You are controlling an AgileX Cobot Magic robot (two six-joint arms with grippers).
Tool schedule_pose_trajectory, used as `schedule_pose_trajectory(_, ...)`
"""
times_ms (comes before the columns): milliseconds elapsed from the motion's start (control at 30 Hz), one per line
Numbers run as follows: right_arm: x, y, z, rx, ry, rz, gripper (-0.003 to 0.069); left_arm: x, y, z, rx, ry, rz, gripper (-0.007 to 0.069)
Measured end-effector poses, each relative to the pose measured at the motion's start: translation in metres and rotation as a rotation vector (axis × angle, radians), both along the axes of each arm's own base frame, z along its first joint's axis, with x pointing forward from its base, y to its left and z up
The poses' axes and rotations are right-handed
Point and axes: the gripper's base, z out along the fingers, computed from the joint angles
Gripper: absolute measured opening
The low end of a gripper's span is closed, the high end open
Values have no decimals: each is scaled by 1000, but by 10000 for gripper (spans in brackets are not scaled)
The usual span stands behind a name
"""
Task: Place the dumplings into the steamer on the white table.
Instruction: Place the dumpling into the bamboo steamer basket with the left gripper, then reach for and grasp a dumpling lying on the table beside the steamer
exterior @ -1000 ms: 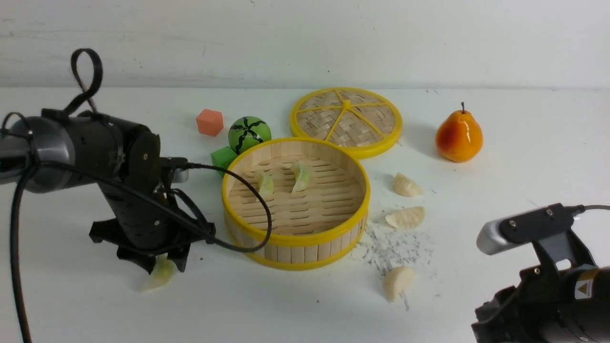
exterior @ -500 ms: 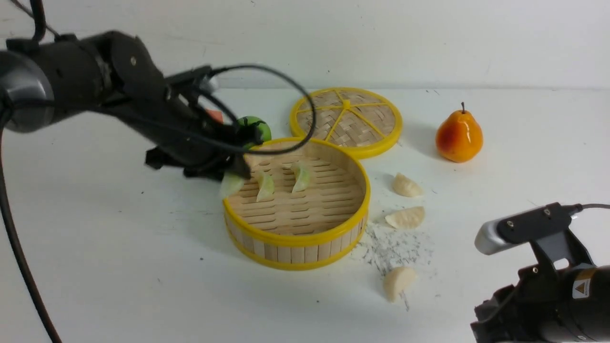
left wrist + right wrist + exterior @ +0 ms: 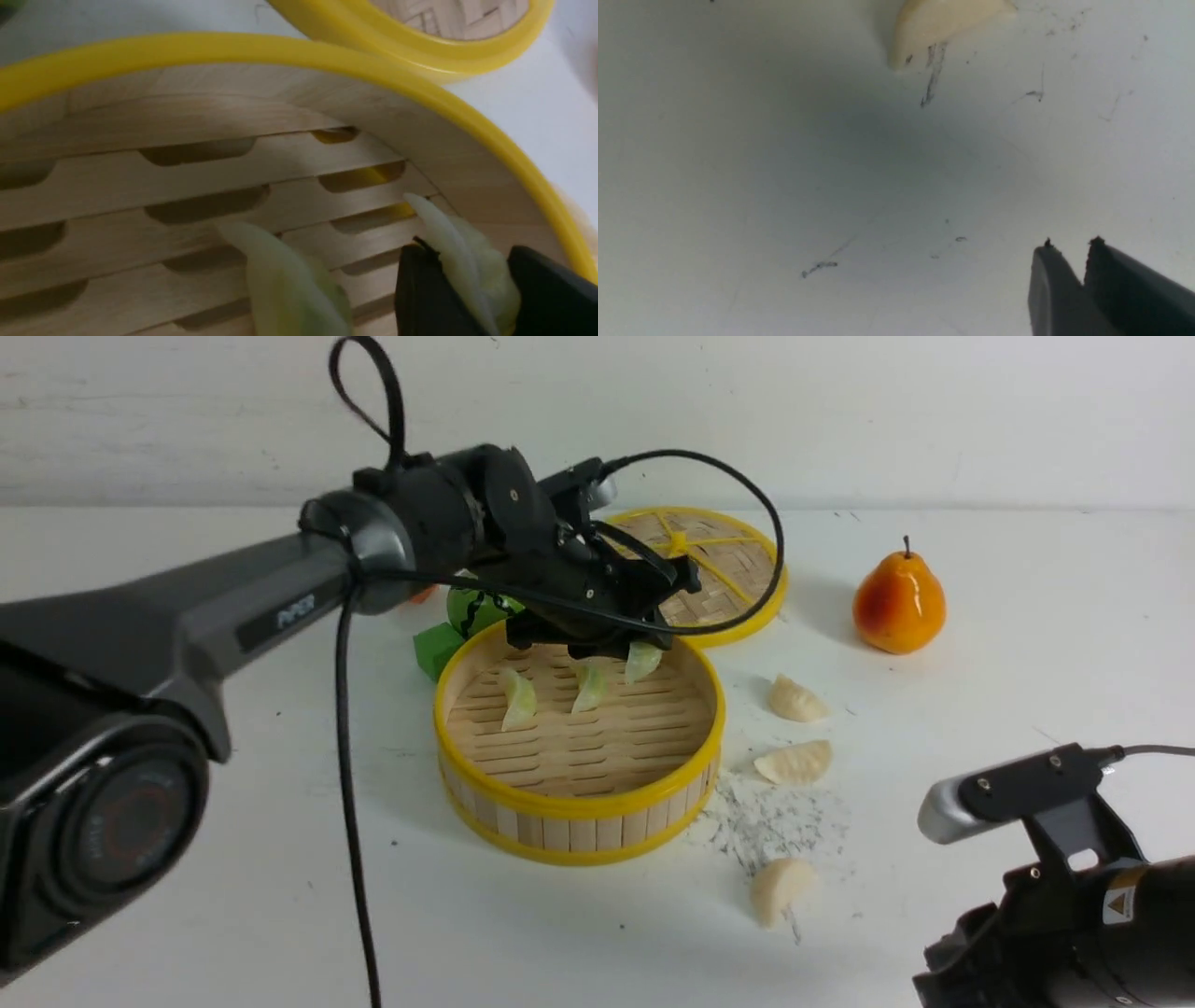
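Observation:
The steamer (image 3: 579,803) stands in the middle of the white table (image 3: 233,859), with two pale green dumplings (image 3: 518,698) (image 3: 588,686) lying on its slats. My left gripper (image 3: 639,649) hangs over the steamer's far part, just inside the rim, shut on a third green dumpling (image 3: 644,663). In the left wrist view this dumpling (image 3: 467,261) is pinched between the black fingers (image 3: 420,289), next to another green one (image 3: 289,284). Three cream dumplings (image 3: 795,700) (image 3: 794,762) (image 3: 780,887) lie on the table right of the steamer. My right gripper (image 3: 1071,245) hovers low near the nearest cream dumpling (image 3: 943,23), its jaws almost together and empty.
The woven lid (image 3: 728,569) lies flat behind the steamer, partly behind my left arm. An orange pear (image 3: 898,602) stands at the back right. A green striped ball (image 3: 476,602) and a green cube (image 3: 434,649) sit just left of the steamer. Grey scratch marks (image 3: 766,817) show between the cream dumplings.
My left arm lifted the green dumpling off the table at the front left and carried it up and right, over the steamer's far side. The right arm barely moved.

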Motion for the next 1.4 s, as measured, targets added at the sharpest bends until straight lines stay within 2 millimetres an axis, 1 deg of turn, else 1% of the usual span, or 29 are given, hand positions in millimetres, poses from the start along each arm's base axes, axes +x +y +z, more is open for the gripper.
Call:
schedule_pose_trajectory(100, 0, 0, 0, -1, -1, 1, 111, 2, 0, -5, -4, 1, 11, 214)
schedule_pose_trajectory(167, 0, 0, 0, -1, -1, 0, 111, 2, 0, -5, -2, 0, 12, 248)
schedule_pose_trajectory(267, 1, 1, 3, -1, 12, 7, 111, 2, 0, -5, 0, -2, 11, 351)
schedule_pose_trajectory(333, 3, 3, 9, -2, 29, 21, 115, 2, 0, -2, 1, -11, 7, 398)
schedule_pose_trajectory(400, 6, 4, 17, -15, 36, 44, 119, 1, 0, 8, 6, -30, -10, 433)
schedule_pose_trajectory(467, 8, 5, 25, -32, 43, 65, 125, -2, 1, 22, 13, -57, -32, 444)
schedule_pose_trajectory(600, 11, 6, 34, -50, 53, 88, 144, -7, 3, 51, 22, -122, -68, 449)
schedule_pose_trajectory(633, 12, 6, 37, -56, 52, 94, 150, -9, 4, 61, 26, -142, -78, 449)
schedule_pose_trajectory(767, 16, 7, 45, -73, 39, 107, 197, -21, 11, 93, 92, -203, -137, 440)
schedule_pose_trajectory(800, 18, 8, 49, -74, 27, 108, 221, -27, 15, 105, 125, -219, -157, 430)
schedule_pose_trajectory(833, 23, 9, 53, -77, 15, 110, 259, -34, 20, 116, 176, -220, -183, 415)
schedule_pose_trajectory(933, 44, 17, 69, -73, -31, 114, 351, -60, 42, 147, 367, -172, -245, 296)
schedule_pose_trajectory(967, 58, 22, 75, -79, -54, 124, 388, -73, 51, 160, 418, -147, -255, 239)
schedule_pose_trajectory(1000, 73, 27, 80, -88, -74, 137, 410, -83, 58, 172, 460, -130, -259, 200)
schedule_pose_trajectory(1033, 83, 30, 82, -98, -85, 147, 419, -94, 66, 184, 497, -119, -262, 143)
schedule_pose_trajectory(1067, 99, 36, 86, -106, -102, 156, 428, -105, 74, 197, 525, -118, -261, 98)
schedule_pose_trajectory(1100, 117, 42, 86, -115, -105, 160, 430, -119, 82, 215, 544, -137, -255, 55)
schedule_pose_trajectory(1167, 143, 48, 90, -115, -121, 156, 428, -143, 96, 247, 547, -209, -230, -13)
schedule_pose_trajectory(1200, 156, 49, 91, -116, -124, 150, 424, -157, 103, 263, 543, -252, -215, -13)
schedule_pose_trajectory(1233, 164, 49, 94, -113, -134, 142, 421, -170, 110, 275, 537, -285, -203, -13)
schedule_pose_trajectory(1300, 180, 46, 88, -116, -112, 125, 416, -193, 121, 293, 527, -337, -185, -13)
schedule_pose_trajectory(1333, 188, 44, 89, -114, -116, 116, 414, -204, 126, 300, 522, -357, -178, -13)
schedule_pose_trajectory(1367, 197, 42, 82, -114, -97, 104, 414, -218, 133, 307, 514, -380, -169, -13)
schedule_pose_trajectory(1400, 207, 40, 80, -110, -97, 92, 413, -228, 138, 310, 511, -388, -162, -13)
